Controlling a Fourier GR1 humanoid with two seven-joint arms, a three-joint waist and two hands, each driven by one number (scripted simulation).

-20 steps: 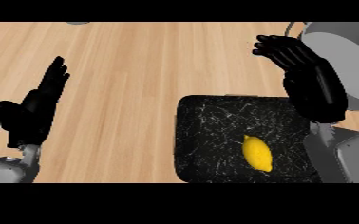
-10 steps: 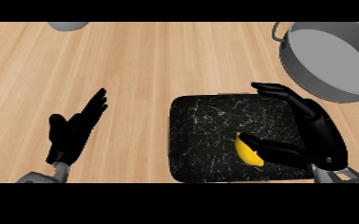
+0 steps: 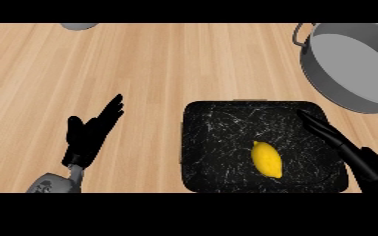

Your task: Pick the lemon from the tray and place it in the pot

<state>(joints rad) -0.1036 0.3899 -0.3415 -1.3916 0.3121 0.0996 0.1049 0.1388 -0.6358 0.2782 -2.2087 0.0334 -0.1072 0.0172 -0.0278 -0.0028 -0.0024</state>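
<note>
While poised over the right edge of the tray (image 3: 193, 130), holds right hand (image 3: 341, 144) fingers straight and close together, pinching nothing, probably lined up to close on the lemon (image 3: 266, 159), lying mid-tray, near but untouched. Well apart from the pot (image 3: 347, 65), up right. Rests left hand (image 3: 90, 135) out left, fingers spread, clear.

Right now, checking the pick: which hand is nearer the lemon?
The right hand, fingers straight over the right edge of the tray, beside the lemon. The left hand is open above the bare counter, left of the tray.
</note>
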